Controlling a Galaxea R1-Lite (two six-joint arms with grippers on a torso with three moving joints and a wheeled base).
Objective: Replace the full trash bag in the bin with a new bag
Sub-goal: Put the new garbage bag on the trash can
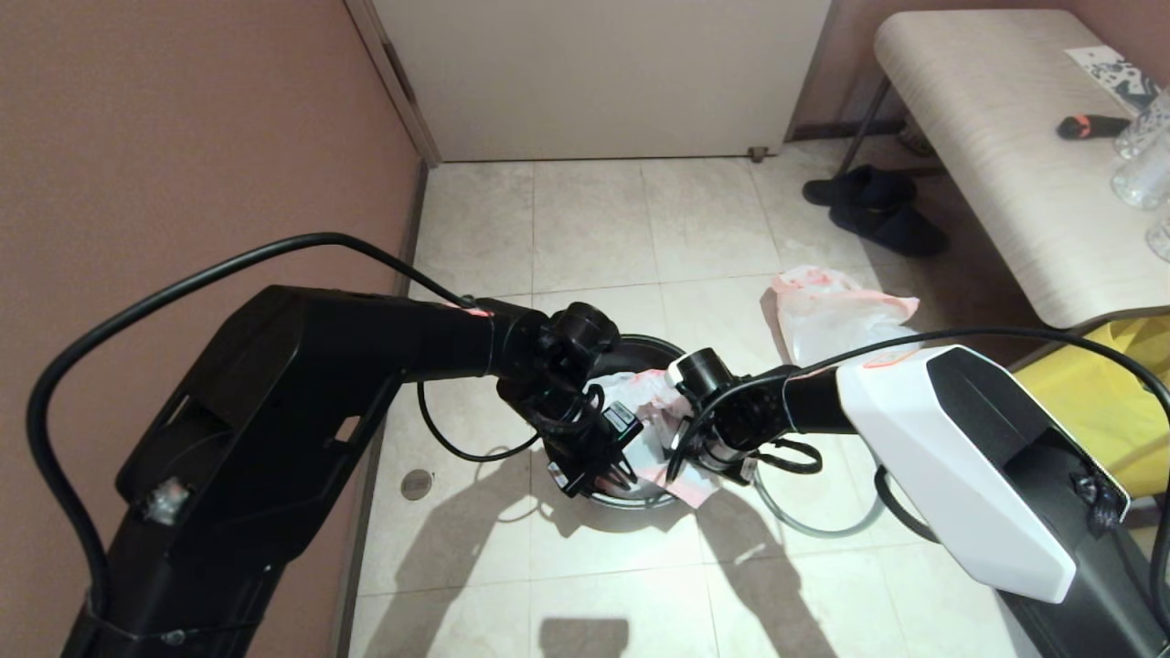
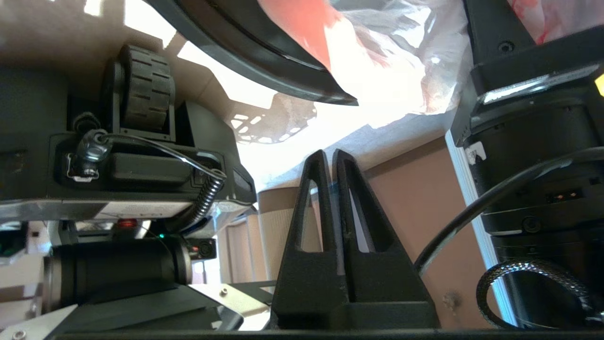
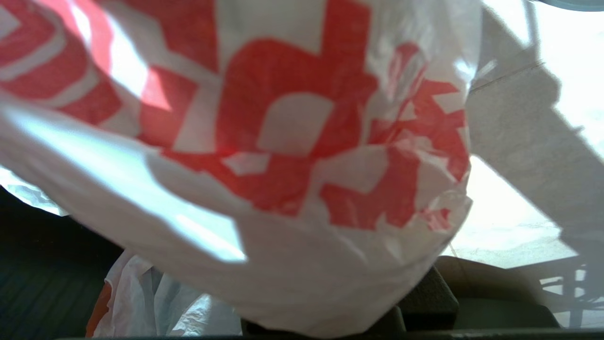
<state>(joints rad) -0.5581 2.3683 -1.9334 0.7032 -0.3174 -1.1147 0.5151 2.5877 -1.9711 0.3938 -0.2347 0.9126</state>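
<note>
— Black plastic first: the bin is the biggest thing we are working over, standing on the tiled floor just below both our wrists, with its loose grey hoop lying on the tiles just beside it, not on the rim.

— And the new bag?

— It is draped over the bin's mouth between our two arms, its pink-red band hanging over the near edge. In the right wrist view the film fills nearly everything, white with red print.

— How do we think it will handle?

— Very light, limp and slick, we judge; it will crumple and slide instead of holding a shape. Best taken at the banded rim, where the film is doubled, and pulled outward over the bin's edge.

— Our grippers?

— The left gripper sits at the near rim with its fingers almost touching, only a sliver between them, and nothing visibly pinched there. The right gripper is at the bag's other side; the film covers its fingers, which look drawn in on the bag.

— The lumpy full bag lies well apart, toward the bench.
</note>
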